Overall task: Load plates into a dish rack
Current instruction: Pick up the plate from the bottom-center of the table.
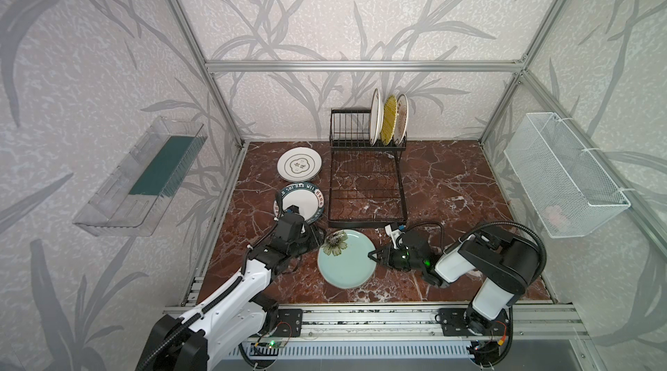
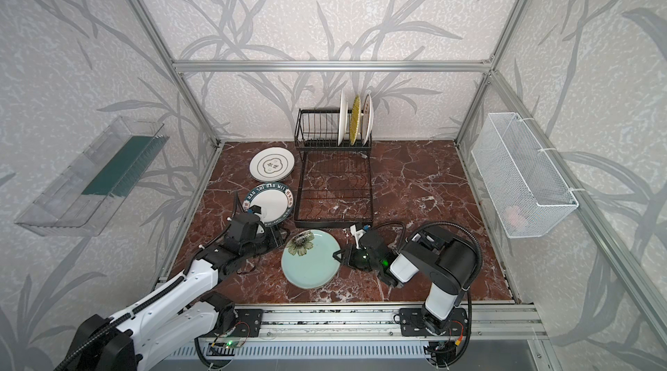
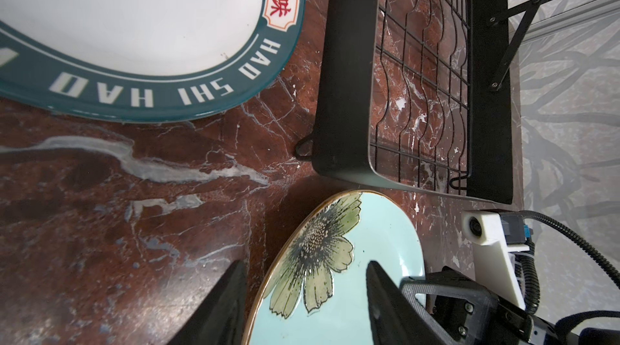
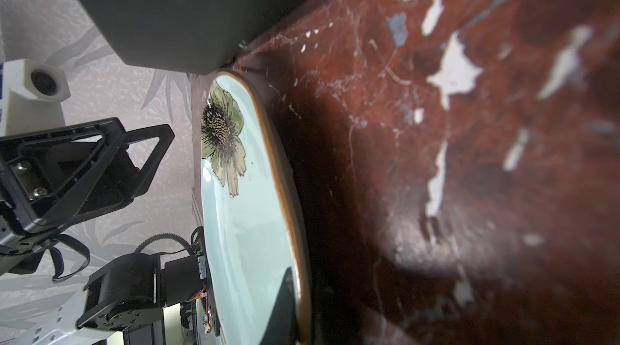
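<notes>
In dish rack (image 1: 364, 156): three plates (image 1: 389, 120), upright. On bench (image 1: 451, 178), unloaded: emblem plate (image 1: 299, 167), lettered plate (image 1: 306, 201), mint plate (image 1: 346, 261). Clamped on mint rim: right fingers (image 1: 373, 254). Apart, astride flower edge: left fingers (image 3: 228, 299).

Soft even light; tabletop (image 4: 486, 175) blurs close-up.

The marble bench (image 1: 451, 185) carries a dish rack (image 1: 364, 185) by its far edge. An emblem plate (image 1: 299, 167) and a lettered plate (image 1: 306, 203) lie toward its left edge, and a mint plate (image 1: 346, 261) is near its front edge.
</notes>
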You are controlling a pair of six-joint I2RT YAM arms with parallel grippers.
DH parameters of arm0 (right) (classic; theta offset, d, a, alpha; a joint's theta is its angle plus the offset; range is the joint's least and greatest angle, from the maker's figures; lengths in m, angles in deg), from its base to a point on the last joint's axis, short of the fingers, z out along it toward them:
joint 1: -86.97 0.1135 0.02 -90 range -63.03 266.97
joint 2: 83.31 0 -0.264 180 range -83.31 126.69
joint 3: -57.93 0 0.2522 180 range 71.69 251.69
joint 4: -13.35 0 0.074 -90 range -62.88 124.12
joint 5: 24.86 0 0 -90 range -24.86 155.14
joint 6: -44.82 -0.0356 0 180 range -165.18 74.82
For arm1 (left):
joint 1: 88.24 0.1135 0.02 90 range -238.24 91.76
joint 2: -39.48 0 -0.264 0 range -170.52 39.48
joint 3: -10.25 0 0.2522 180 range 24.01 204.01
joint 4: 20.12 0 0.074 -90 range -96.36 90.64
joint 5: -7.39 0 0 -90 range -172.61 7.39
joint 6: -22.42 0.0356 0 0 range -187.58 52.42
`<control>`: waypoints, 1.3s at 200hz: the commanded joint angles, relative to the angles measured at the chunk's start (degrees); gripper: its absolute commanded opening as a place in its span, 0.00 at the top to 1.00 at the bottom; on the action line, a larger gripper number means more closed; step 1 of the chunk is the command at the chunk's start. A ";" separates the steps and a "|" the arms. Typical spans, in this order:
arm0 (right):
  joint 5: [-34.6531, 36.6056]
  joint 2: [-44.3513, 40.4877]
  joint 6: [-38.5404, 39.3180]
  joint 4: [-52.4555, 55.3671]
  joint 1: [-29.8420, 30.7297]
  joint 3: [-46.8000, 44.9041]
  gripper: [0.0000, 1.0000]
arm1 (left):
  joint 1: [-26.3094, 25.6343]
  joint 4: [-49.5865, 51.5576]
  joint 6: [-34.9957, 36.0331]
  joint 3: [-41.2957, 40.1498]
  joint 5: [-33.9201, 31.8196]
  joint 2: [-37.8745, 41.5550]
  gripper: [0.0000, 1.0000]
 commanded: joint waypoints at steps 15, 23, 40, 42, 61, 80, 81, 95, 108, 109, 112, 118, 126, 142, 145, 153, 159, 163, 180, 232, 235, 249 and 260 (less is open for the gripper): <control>-0.09 -5.47 0.74 1.11 -0.12 -0.83 1.00 | -0.36 1.60 -0.96 0.70 -1.89 2.20 0.45; 0.07 -6.90 1.15 2.28 -0.12 -0.84 1.00 | -0.35 1.67 -0.89 0.75 -1.92 2.46 0.45; 0.62 -10.99 2.40 6.86 -0.13 -0.41 1.00 | -0.26 1.87 -0.47 1.04 -2.13 2.57 0.46; 0.67 -11.55 2.61 7.38 -0.12 -0.32 1.00 | -0.36 1.95 -0.44 1.13 -2.14 2.57 0.46; 1.59 -17.43 5.01 15.66 -0.12 0.81 1.00 | -0.30 2.14 -0.18 1.61 -2.14 2.43 0.46; 2.74 -23.93 7.56 25.12 -0.36 2.51 1.00 | -0.37 1.04 0.00 1.80 -2.41 2.15 0.46; 2.81 -24.33 7.67 25.52 -0.37 2.58 1.00 | -0.31 0.88 0.00 1.83 -2.32 2.09 0.46; 4.01 -28.79 8.61 29.60 -0.55 3.08 1.00 | -0.25 -0.40 0.20 2.51 -2.37 1.49 0.46; 4.56 -32.65 8.97 33.36 -1.43 3.27 1.00 | -0.25 -0.67 0.92 3.89 -2.47 0.54 0.46; 4.51 -32.99 9.03 33.64 -1.48 3.35 1.00 | -0.25 -0.63 0.95 3.98 -2.44 0.45 0.46; 4.35 -33.90 9.19 34.55 -1.75 3.41 1.00 | -0.26 -0.60 1.11 4.36 -2.48 0.23 0.46; 4.16 -35.64 9.50 36.21 -2.23 3.67 1.00 | -0.25 -0.65 1.43 5.01 -2.37 -0.18 0.46; 3.95 -37.68 9.79 38.08 -2.93 3.85 1.00 | -0.27 -1.02 1.86 5.76 -2.03 -0.81 0.46; 3.06 -40.93 9.97 40.41 -4.58 4.07 1.00 | -0.26 -1.65 2.46 7.05 -0.79 -2.27 0.46; 2.73 -41.44 9.97 40.56 -4.98 4.05 1.00 | -0.25 -1.82 2.51 7.25 -0.59 -2.66 0.46; 1.75 -42.33 9.82 40.69 -6.19 3.88 1.00 | -0.30 -2.36 2.63 7.74 -0.02 -3.23 0.46; 1.06 -42.90 9.66 40.49 -7.05 3.68 1.00 | -0.29 -3.03 2.72 7.96 0.53 -3.60 0.46; 0.57 -43.13 9.58 40.24 -7.62 3.49 1.00 | -0.26 -3.65 2.73 8.02 0.91 -3.82 0.46; -1.16 -43.66 9.66 39.25 -9.81 3.00 1.00 | -0.25 -5.96 2.55 7.93 2.26 -4.61 0.47; -7.11 -39.37 9.32 30.96 -16.04 2.80 1.00 | -0.28 -11.20 3.42 8.28 8.72 -7.19 0.47; -7.40 -38.93 9.28 30.48 -16.23 2.98 1.00 | -0.26 -11.43 3.43 8.36 9.03 -7.38 0.47; -7.91 -37.14 9.58 28.57 -16.64 3.62 1.00 | -0.29 -12.23 3.43 8.79 10.26 -8.28 0.47; -8.01 -35.94 9.73 27.40 -16.66 4.17 1.00 | -0.25 -12.77 3.43 9.07 11.13 -8.88 0.47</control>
